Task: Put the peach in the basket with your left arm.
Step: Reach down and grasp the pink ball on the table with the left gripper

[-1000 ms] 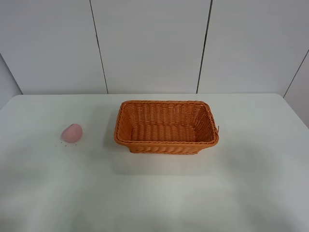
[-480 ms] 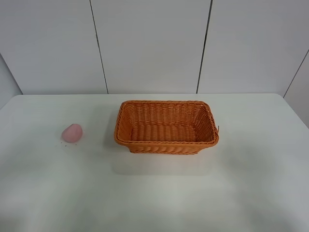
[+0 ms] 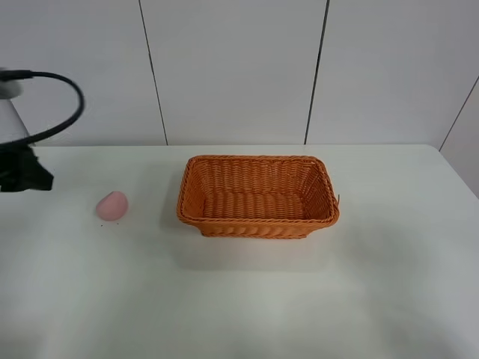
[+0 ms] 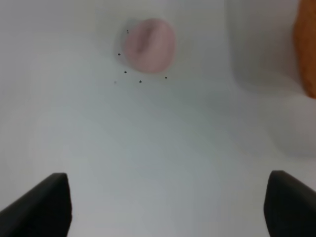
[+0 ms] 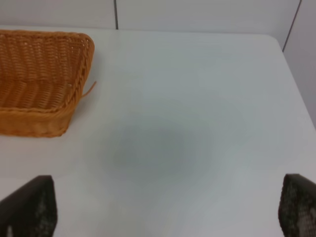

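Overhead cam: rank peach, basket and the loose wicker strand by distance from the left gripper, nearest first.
1. The peach, on the table's left side, next to the left gripper at the left edge.
2. The basket, mid-table, right of the peach.
3. The loose wicker strand, sticking out of the basket's far right side.

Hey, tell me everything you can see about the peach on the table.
The peach is a small, smooth, pale pink fruit, whole, rounded and slightly egg-shaped, with a shallow crease down one side in the left wrist view. It lies on the white table, well to the left of the basket and apart from it in the exterior view. A few tiny dark specks dot the table beside it. Nothing but the table touches it; the left gripper is open, short of it.
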You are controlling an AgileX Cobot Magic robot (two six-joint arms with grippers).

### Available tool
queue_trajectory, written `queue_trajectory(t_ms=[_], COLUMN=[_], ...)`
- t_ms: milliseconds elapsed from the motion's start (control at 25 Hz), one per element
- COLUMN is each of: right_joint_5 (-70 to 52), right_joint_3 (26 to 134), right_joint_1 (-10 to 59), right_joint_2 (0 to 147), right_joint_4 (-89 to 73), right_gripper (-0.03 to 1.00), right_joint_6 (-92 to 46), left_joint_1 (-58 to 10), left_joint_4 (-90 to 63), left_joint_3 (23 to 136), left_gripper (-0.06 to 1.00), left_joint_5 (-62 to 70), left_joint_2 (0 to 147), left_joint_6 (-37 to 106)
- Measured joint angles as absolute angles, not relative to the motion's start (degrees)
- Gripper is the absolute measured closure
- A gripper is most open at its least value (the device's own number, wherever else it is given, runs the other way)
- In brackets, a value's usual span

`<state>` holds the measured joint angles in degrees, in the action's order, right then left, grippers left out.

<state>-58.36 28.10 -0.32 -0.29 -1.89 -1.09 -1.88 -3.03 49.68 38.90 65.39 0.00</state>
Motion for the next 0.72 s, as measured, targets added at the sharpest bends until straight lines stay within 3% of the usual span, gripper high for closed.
queue_trajectory(t_ms=[400,720], right_joint_5=[-58.4,-58.4], right_joint_3=[28.1,28.1], right_joint_1=[-0.3,-0.3], right_joint_2=[-0.3,-0.3], right_joint_4=[-1.9,-1.9], right_gripper=[0.27,0.27], right_joint_6=[-1.1,-1.1], left_joint_1=[-1.9,-1.9], left_joint_4=[-3.1,-3.2], left_joint_3=[75.9,90.1], left_gripper=[0.14,0.14], left_joint_5=[39.9,42.5], left_joint_2=[106.4,124.5], left_joint_6=[1.2,2.1])
